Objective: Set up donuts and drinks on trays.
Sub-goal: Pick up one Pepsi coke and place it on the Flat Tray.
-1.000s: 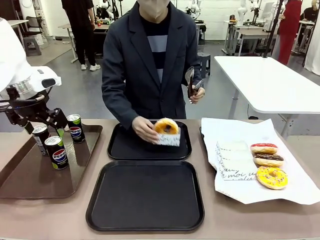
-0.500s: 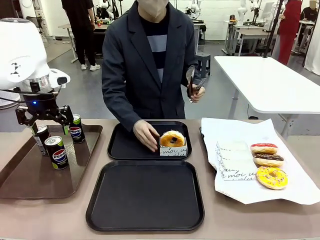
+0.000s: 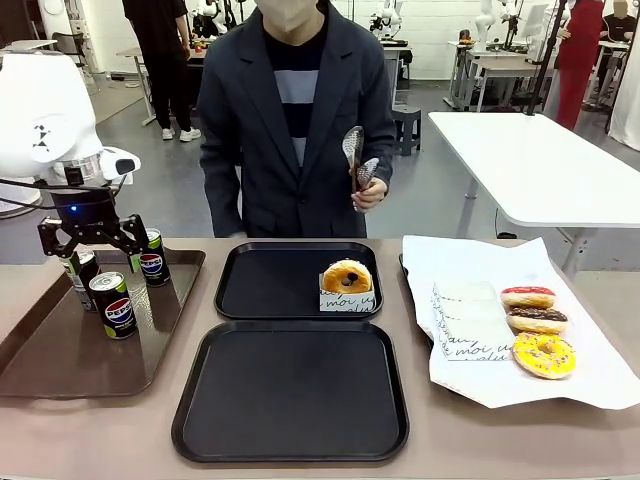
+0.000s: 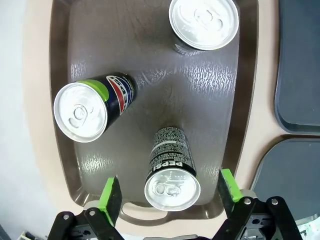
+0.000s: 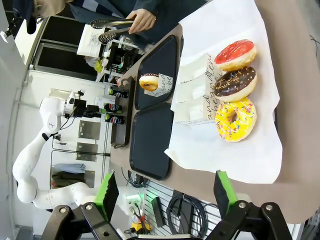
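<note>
Brown tray (image 3: 60,360), left of frame: I see the left end effector (image 3: 98,258) spread wide over three cans (image 3: 117,305). Boxed donut (image 3: 346,277) sits on the far black tray (image 3: 260,290), centre. Right end effector (image 5: 165,192) released, empty.

A bright workshop with a smooth grey floor (image 3: 170,190) and a white back wall (image 3: 430,45). A tan work table (image 3: 90,430) spans the foreground. Beyond it to the right stands a long white table (image 3: 540,160), with a dark stool (image 3: 408,125) near it and more desks (image 3: 490,65) farther back.
</note>
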